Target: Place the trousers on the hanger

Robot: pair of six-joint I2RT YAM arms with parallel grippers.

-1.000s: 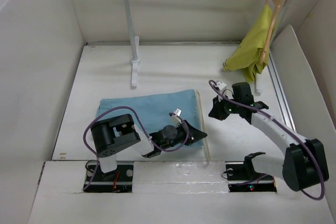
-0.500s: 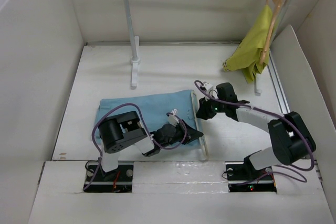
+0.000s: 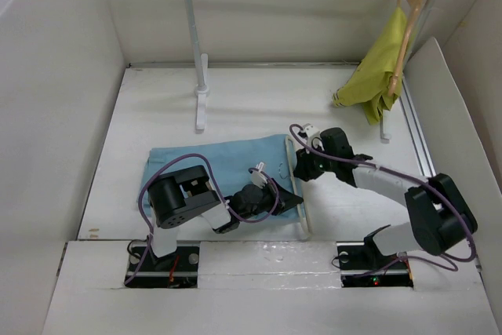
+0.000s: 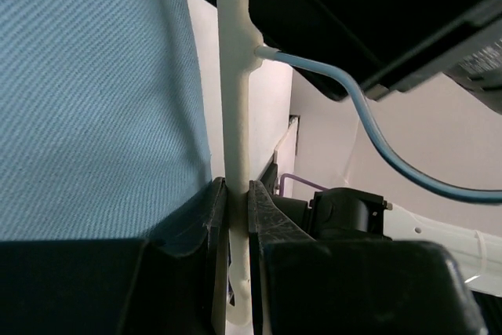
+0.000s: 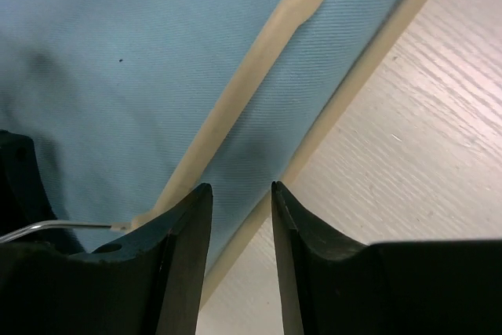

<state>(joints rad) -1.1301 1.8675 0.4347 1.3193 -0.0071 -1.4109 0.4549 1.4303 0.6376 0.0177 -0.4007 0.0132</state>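
Note:
The light blue trousers (image 3: 212,166) lie folded flat on the table. The cream-white hanger (image 3: 299,202) lies along their right edge, with cloth showing inside its triangle in the right wrist view (image 5: 263,68). My left gripper (image 3: 293,200) is shut on a cream bar of the hanger (image 4: 235,107), beside the trousers (image 4: 94,100). My right gripper (image 3: 301,167) is open and empty. It hovers just above the hanger's far end and the trousers (image 5: 133,52), with its fingertips (image 5: 202,194) over the cloth between two hanger bars.
A white clothes rail (image 3: 196,60) stands at the back. A yellow-green garment (image 3: 380,68) hangs on a tan wooden hanger (image 3: 408,5) at its right end. Cardboard walls enclose the table on the left, back and right.
My right gripper has moved left and a little nearer, from the bare table onto the hanger's far end. My left gripper has stayed on the hanger and shifted it slightly.

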